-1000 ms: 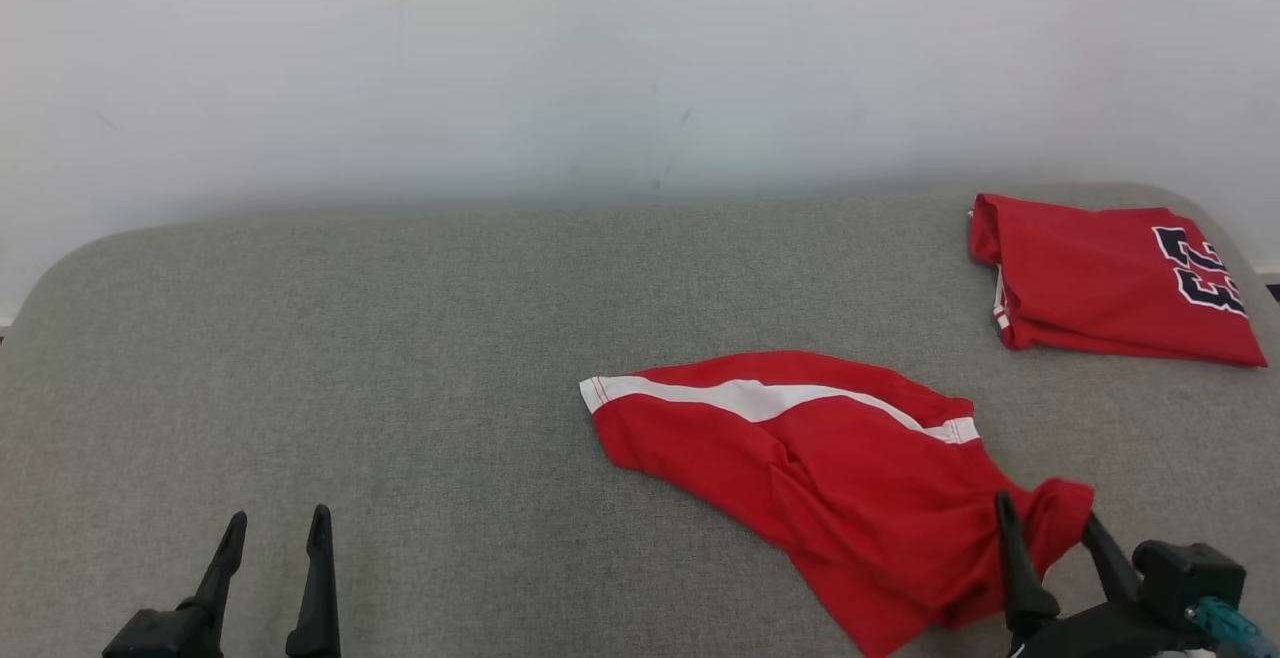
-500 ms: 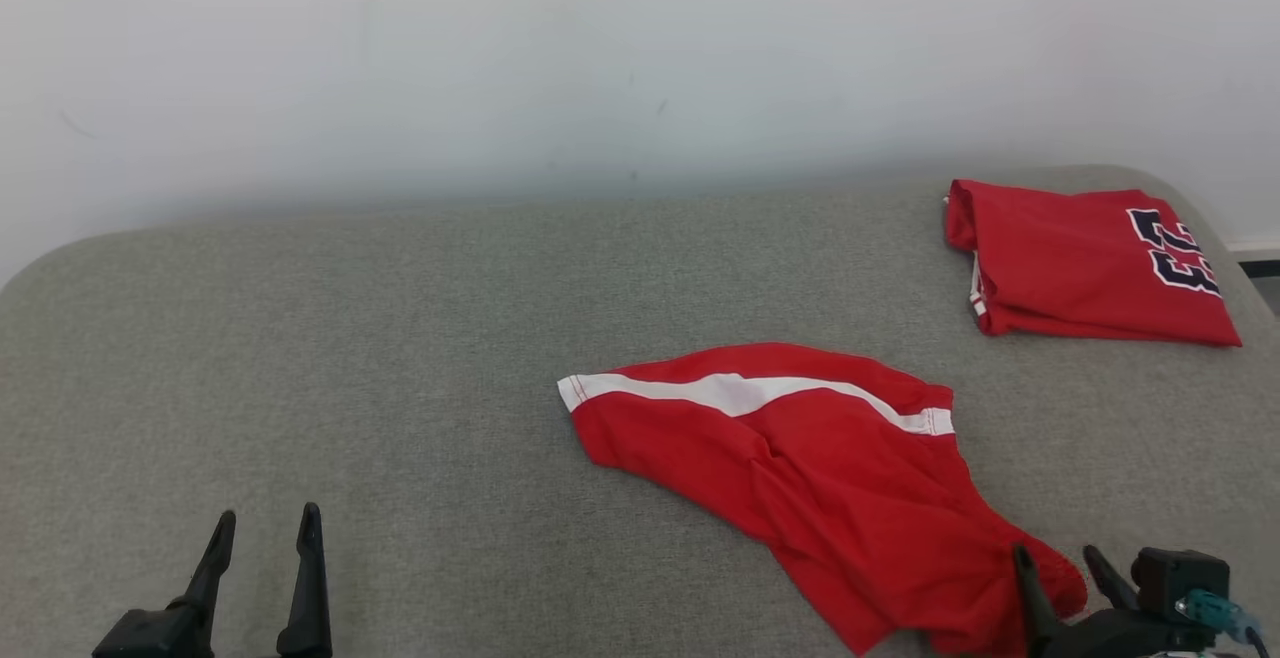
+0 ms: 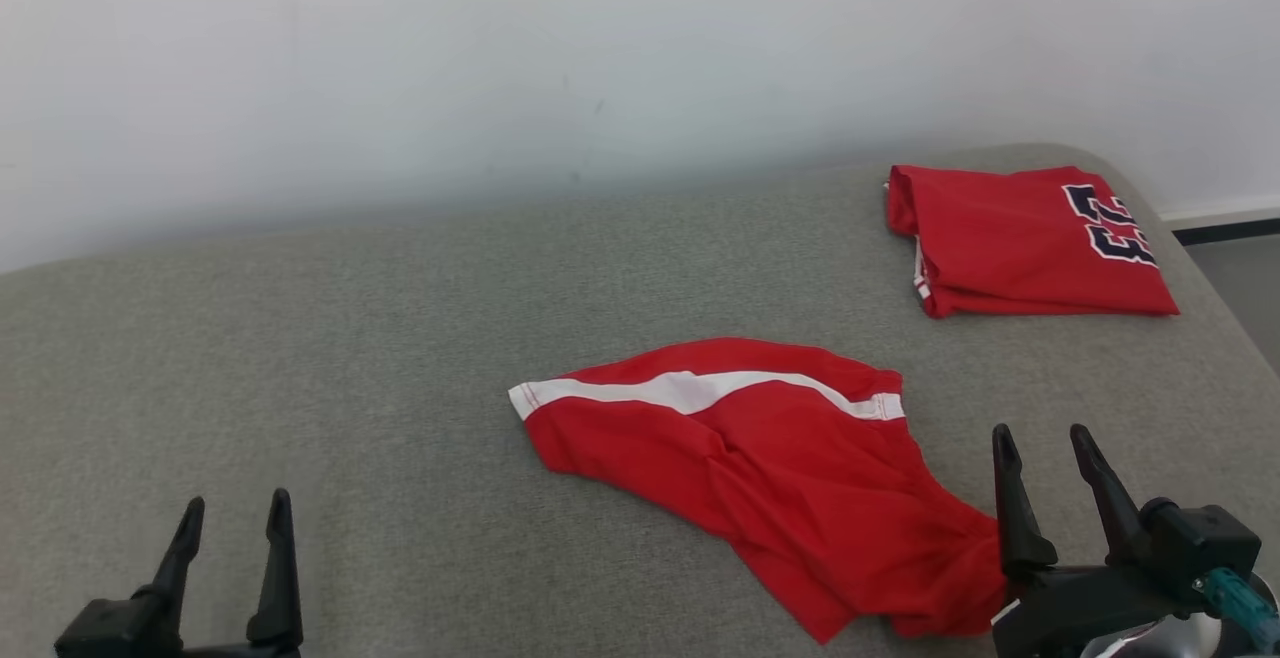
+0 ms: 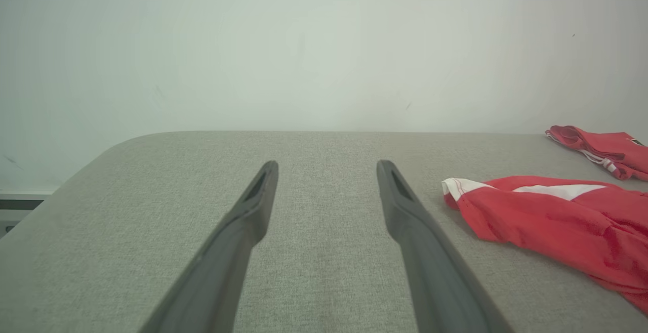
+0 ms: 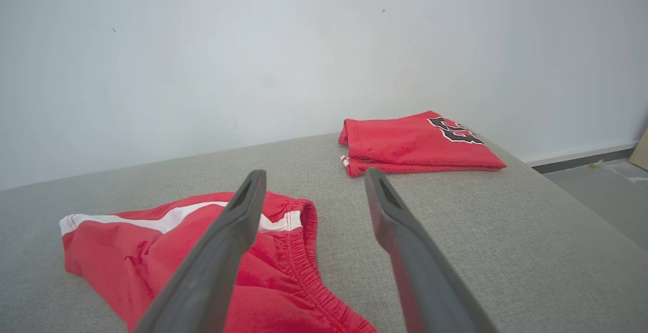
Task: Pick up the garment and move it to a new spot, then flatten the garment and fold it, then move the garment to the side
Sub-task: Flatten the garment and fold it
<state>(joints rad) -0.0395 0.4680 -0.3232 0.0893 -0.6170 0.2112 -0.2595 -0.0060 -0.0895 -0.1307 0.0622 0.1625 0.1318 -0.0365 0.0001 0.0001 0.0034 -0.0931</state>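
A second ago the right gripper straddled the near-right corner of the red garment. Now it stands spread just beside it, so the garment lies released on the grey bed, right of centre, likely awaiting flattening. The left gripper is spread, near left. At far right, a folded jersey bears dark numerals, seemingly 23.

Folded red cloth with dark numbers, lying flat at the far right of the grey bed. White wall behind. Grey floor past the edge.
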